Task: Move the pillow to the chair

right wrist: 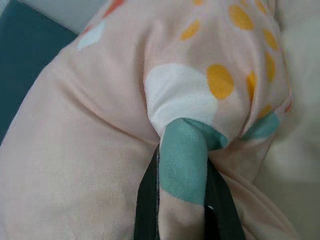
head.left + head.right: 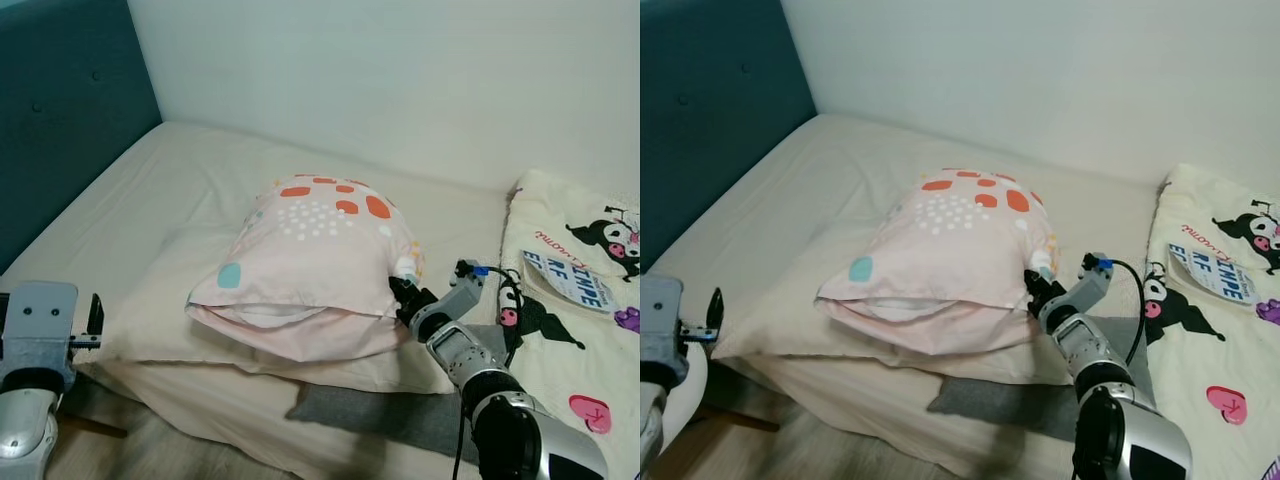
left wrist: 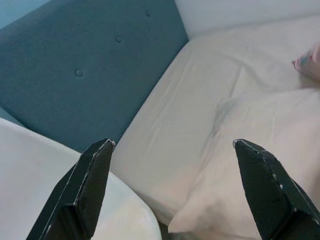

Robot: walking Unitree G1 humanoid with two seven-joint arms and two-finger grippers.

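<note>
The pink patterned pillow (image 2: 310,265) lies near the middle of the bed (image 2: 180,190), resting on top of a plain cream pillow (image 2: 160,320) at the near edge; its dotted upper face bulges up toward the far wall, and its open seam faces the near side. The right tool (image 2: 402,292) reaches in from the near right and is closed on the pillow's right corner; in the right wrist view its two black fingers (image 1: 148,200) pinch a gathered fold of the cover with a teal patch, so the hold is on fabric rather than on the filling, probably because a corner bunches easily into a narrow grip. The left tool (image 3: 170,190) is held high at the near left beside the bed, its fingers spread wide with nothing between them, pointing toward the teal headboard (image 3: 90,70) and the cream pillow's left end. A cartoon-print blanket (image 2: 580,300) covers the right side of the bed, and a grey cloth (image 2: 390,410) lies at the near edge below the right arm. The chair cannot be identified with certainty, so the pillow is not yet moved; a one-corner hold may let the pillow swing or slip when lifted.
</note>
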